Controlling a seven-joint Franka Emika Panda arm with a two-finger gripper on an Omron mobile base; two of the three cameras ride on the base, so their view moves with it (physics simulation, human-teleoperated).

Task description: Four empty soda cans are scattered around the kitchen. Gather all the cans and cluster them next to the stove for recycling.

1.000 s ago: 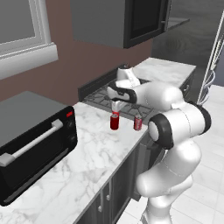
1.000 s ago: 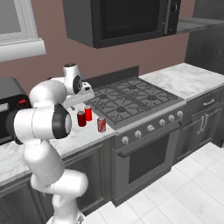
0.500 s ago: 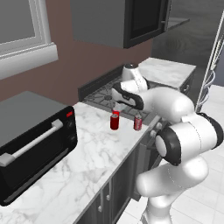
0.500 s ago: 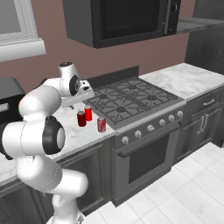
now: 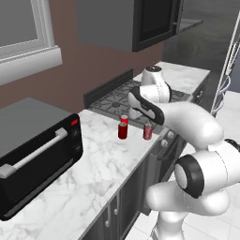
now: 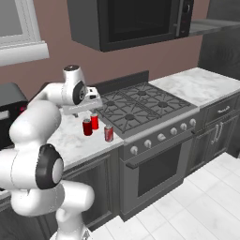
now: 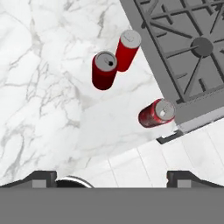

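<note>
You have the marble counter (image 5: 89, 173) running along the wall, with the black toaster oven (image 5: 35, 154) on its left end and the stove (image 6: 145, 110) set into it on the right, under the black microwave (image 6: 136, 21). The stove's front knobs (image 6: 161, 137) face you in the right base view.

Your white arm (image 5: 187, 122) rises from the base, bends at a dark elbow joint and reaches forward over the counter's front edge, so the hand sits above the strip of marble just left of the stove. In the right base view the wrist hangs over the cans, pointing down.

Your gripper (image 7: 111, 177) looks straight down at the counter with its jaws spread wide and nothing between them; its two dark fingertips (image 7: 41, 177) stand far apart, well above the cans.

Three soda cans stand upright beside the stove's left edge. Two sit just beside each other: a darker red can (image 7: 104, 70) and a bright red can (image 7: 127, 50) nearer the grates. The third can (image 7: 156, 113), patterned red, stands apart from that pair, close to the stove's front corner and near the counter edge.
</note>
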